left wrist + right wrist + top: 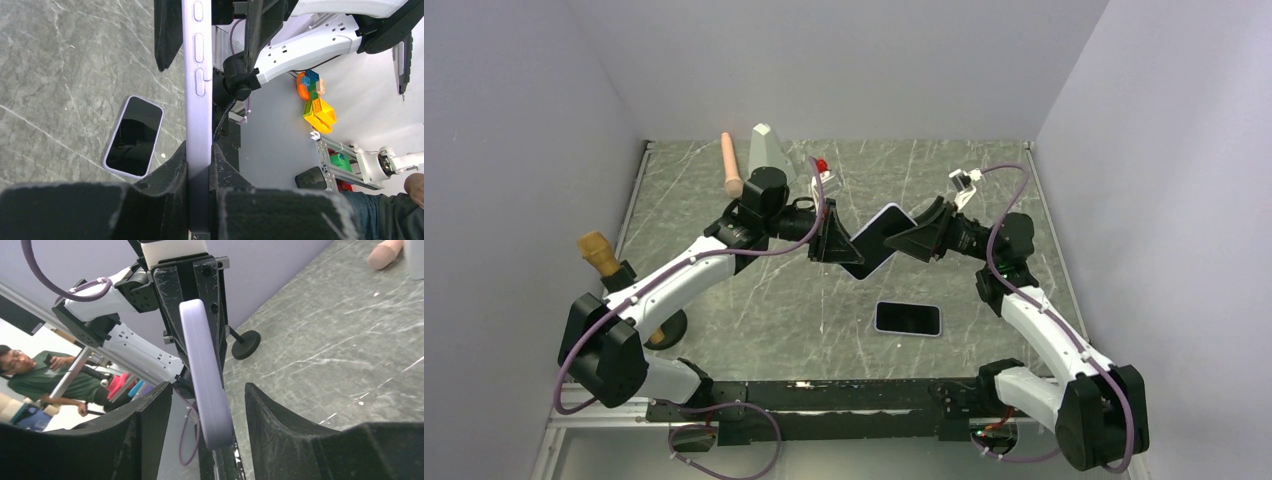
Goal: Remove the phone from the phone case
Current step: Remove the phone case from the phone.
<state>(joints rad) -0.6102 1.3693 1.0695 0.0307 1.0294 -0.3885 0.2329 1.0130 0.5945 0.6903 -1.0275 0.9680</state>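
Probably the case (882, 238) is bendy and slick — left gripper (842, 245) clamps one end, right gripper (906, 240) straddles the other, half-open; grip its rim.

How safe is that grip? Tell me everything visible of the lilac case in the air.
The lilac case looks rubbery, with rounded corners and three button covers along one edge. It hangs above the table, one face dark. The left hand is shut on one end; the right hand's fingers flank the other, not touching.
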